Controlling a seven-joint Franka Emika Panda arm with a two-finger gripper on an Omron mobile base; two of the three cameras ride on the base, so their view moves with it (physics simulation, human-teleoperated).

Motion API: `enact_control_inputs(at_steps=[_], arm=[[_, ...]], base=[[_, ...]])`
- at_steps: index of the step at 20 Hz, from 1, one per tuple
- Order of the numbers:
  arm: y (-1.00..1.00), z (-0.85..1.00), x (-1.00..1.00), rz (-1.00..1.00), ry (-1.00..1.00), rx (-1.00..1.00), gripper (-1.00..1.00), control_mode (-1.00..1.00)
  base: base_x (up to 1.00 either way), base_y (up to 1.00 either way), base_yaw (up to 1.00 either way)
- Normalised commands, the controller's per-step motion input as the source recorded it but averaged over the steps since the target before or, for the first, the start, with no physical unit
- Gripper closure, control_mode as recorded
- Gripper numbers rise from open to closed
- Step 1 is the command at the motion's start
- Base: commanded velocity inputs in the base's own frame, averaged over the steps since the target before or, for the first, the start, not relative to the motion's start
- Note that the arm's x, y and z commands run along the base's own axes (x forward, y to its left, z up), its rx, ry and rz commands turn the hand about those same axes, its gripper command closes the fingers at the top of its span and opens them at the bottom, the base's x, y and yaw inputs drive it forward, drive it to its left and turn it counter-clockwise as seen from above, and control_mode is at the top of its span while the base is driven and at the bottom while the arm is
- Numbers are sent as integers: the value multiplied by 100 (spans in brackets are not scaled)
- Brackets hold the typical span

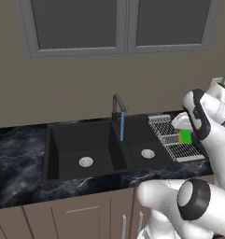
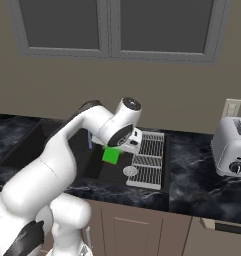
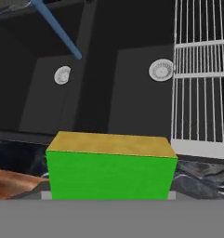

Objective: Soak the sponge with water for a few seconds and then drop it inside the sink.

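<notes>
Overhead, bent arm, jaws clamped on sponge [image 3: 111, 167] above sink's [image 1: 67, 140] right basin.

Wire drying rack [image 2: 149, 159] beside basin, silver toaster [image 2: 234, 147] on marbled counter [image 2: 197, 185], window [image 1: 118, 25] above

Bright green sponge [image 3: 109, 174] with a yellow layer on top, over a matte black sink [image 1: 62, 140] with silver drains. The water [image 1: 122, 126] runs translucent blue, the counter [image 1: 16, 163] is black marble veined white, the rack [image 2: 149, 160] pale wire, the toaster [image 2: 233, 147] silver.
</notes>
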Motion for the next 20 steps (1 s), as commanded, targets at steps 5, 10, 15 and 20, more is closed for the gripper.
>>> enact_control_inputs(at_steps=[5, 10, 15, 20], arm=[[42, 0, 2, -26, 0, -6, 100, -100], [52, 0, 0, -31, 1, -9, 100, -100], [44, 0, 0, -29, 1, -11, 100, -100], [30, 0, 0, -28, 1, -7, 100, -100]], base=[[0, 0, 0], [0, 0, 0], [0, 0, 0], [0, 0, 0]])
